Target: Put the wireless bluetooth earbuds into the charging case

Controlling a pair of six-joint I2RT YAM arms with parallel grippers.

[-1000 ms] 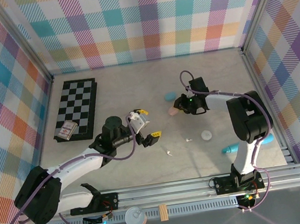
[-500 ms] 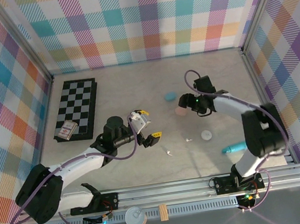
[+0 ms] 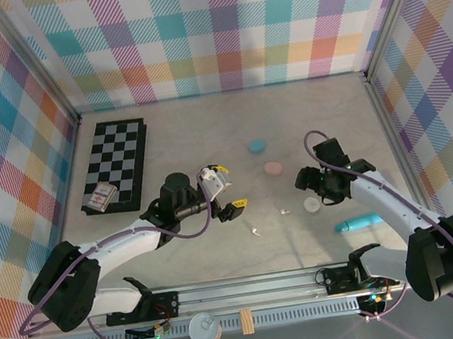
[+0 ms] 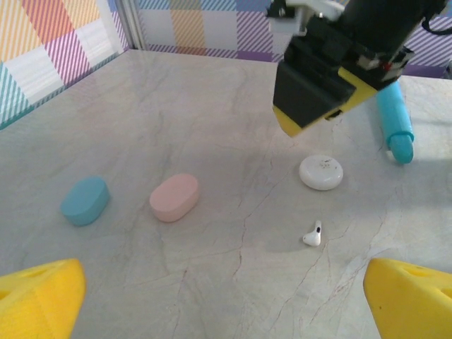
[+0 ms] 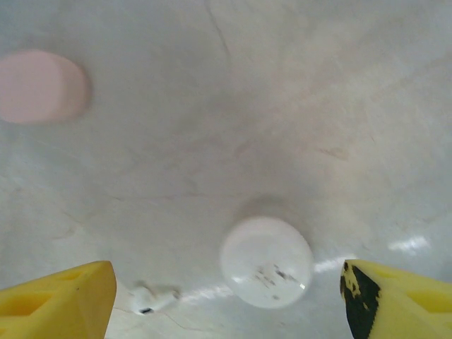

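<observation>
Spread wide and pinching nothing at the right gripper (image 5: 226, 300), above the white case (image 5: 266, 261); likewise spread and empty at the left gripper (image 4: 226, 300). Near the case, on the table (image 5: 282, 106), a white earbud (image 5: 152, 298) lying flat. Expect feather-light, hard, slick plastic, prone to skidding: pinch squarely across the head, not the stem.
</observation>
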